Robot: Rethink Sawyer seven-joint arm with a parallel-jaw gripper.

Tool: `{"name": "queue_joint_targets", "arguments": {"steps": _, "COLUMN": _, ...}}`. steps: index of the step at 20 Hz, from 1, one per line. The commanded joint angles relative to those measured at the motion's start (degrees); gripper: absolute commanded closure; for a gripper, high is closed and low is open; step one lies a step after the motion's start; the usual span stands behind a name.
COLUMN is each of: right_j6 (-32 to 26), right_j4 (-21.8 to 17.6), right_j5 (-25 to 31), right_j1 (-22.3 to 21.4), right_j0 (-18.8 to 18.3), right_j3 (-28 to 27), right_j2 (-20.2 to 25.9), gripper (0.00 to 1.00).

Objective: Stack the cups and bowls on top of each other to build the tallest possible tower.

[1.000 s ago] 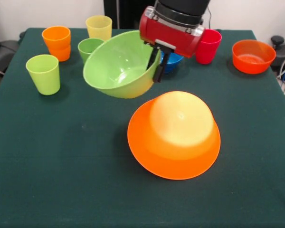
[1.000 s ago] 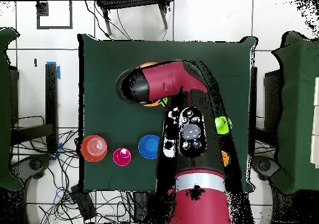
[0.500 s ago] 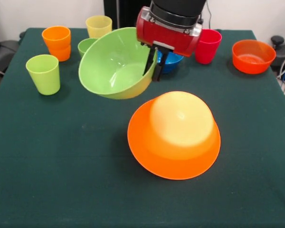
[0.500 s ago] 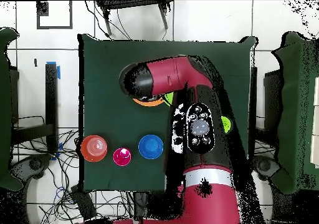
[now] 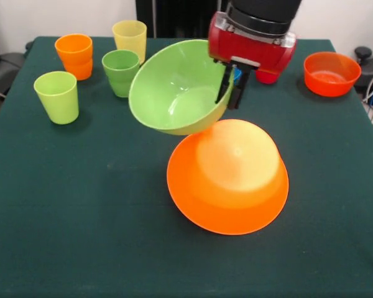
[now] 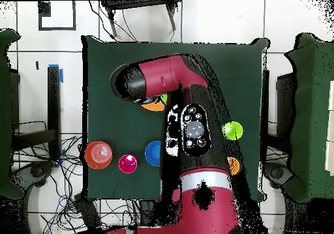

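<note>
Gripper [image 5: 232, 93]: clamped on rim of light green bowl [image 5: 174, 90].
Bowl position: airborne, tilted, over upturned orange bowl [image 5: 230, 180] on table [image 5: 81, 205].
Technique: centre above dome, level rim, then release.

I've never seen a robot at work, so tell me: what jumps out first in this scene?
The red and black arm's gripper is pinching the rim of a large light green bowl, holding it tilted in the air. Just below it, mid-table, a very big orange bowl sits upside down like a dome. Small cups, orange, pale yellow, green and lime, cluster at the far left corner of the front view.
</note>
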Motion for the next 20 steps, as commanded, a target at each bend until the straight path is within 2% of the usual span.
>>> {"name": "queue_joint_targets", "arguments": {"steps": 1, "right_j6": -4.0, "right_j4": -3.6, "right_j5": 5.9, "right_j1": 5.4, "right_j0": 6.0, "right_j3": -9.0, "right_j2": 2.5, "gripper": 1.0}}
{"name": "queue_joint_targets", "arguments": {"steps": 4, "right_j6": -2.4, "right_j4": -5.8, "right_j5": 5.7, "right_j1": 8.5, "right_j0": 8.1, "right_j3": -14.6, "right_j2": 0.6, "gripper": 1.0}}
{"name": "queue_joint_targets", "arguments": {"steps": 6, "right_j6": -2.7, "right_j4": -5.9, "right_j5": 5.8, "right_j1": 10.5, "right_j0": 8.6, "right_j3": -17.2, "right_j2": 0.6, "gripper": 1.0}}
{"name": "queue_joint_targets", "arguments": {"steps": 9, "right_j6": -2.2, "right_j4": -4.5, "right_j5": 6.6, "right_j1": 12.1, "right_j0": 9.3, "right_j3": -19.2, "right_j2": 0.6, "gripper": 1.0}}
{"name": "queue_joint_targets", "arguments": {"steps": 13, "right_j6": 4.0, "right_j4": -4.2, "right_j5": 4.1, "right_j1": 13.9, "right_j0": 12.3, "right_j3": -19.8, "right_j2": -2.1, "gripper": 1.0}}
{"name": "queue_joint_targets", "arguments": {"steps": 15, "right_j6": 6.0, "right_j4": -6.1, "right_j5": 3.0, "right_j1": 15.0, "right_j0": 14.0, "right_j3": -20.8, "right_j2": -4.6, "gripper": 1.0}}
{"name": "queue_joint_targets", "arguments": {"steps": 20, "right_j6": 5.7, "right_j4": -12.6, "right_j5": 3.3, "right_j1": 16.7, "right_j0": 18.6, "right_j3": -23.3, "right_j2": -13.4, "gripper": 1.0}}
